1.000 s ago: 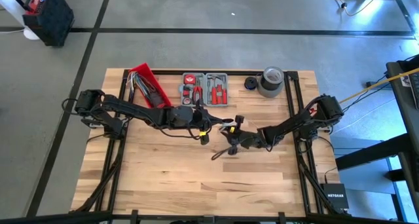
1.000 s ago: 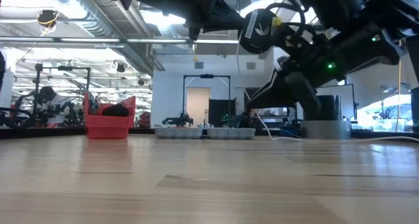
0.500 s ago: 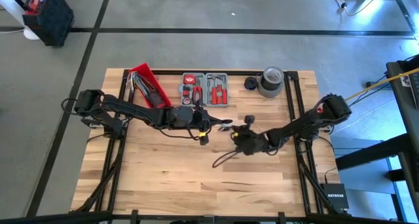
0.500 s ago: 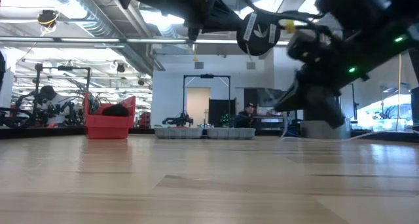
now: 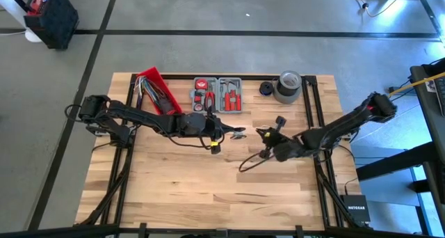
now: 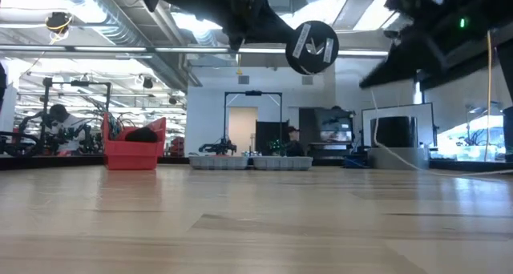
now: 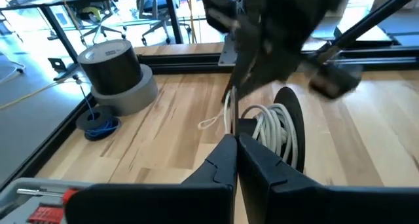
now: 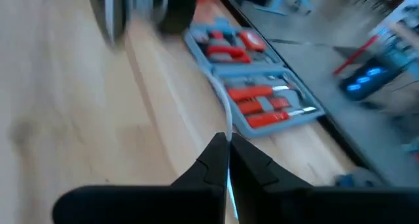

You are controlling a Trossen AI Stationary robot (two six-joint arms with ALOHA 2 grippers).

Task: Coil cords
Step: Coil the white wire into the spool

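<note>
My left gripper [image 5: 224, 134] hovers over the table's middle, shut on the rim of the white cord's black spool. Just past its fingertips the cord is wound in a coil [image 7: 273, 129] against a black disc [image 7: 292, 127], which hangs high in the low view [image 6: 313, 46]. My right gripper [image 5: 264, 137] is a little to the right of it, facing it, and is shut on a strand of the same white cord [image 8: 224, 112]. The arm's own thin black cable hangs in a loop by my right gripper. My left gripper pinches the rim of the black spool between its two fingers, right beside the coil. The fingers lie about level and point toward the table's right. The coil and the disc hang clear of the table. My right gripper pinches a single strand of the white cord [image 8: 226, 131] between its fingertips. The fingers point toward the table's left. The strand runs straight on from them toward my left gripper, clear of the table.
Along the far edge stand a red bin [image 5: 156, 88], a grey tool tray [image 5: 217, 94], a small dark coil [image 5: 266, 88] and a grey roll of tape [image 5: 288, 86]. Bare wood [image 5: 195, 189] fills the near half of the table.
My right gripper has gone toward the table's right edge, away from my left gripper, now shut on the white strand. The arm's own black cable has moved along with it. My left gripper has kept still with the coil.
</note>
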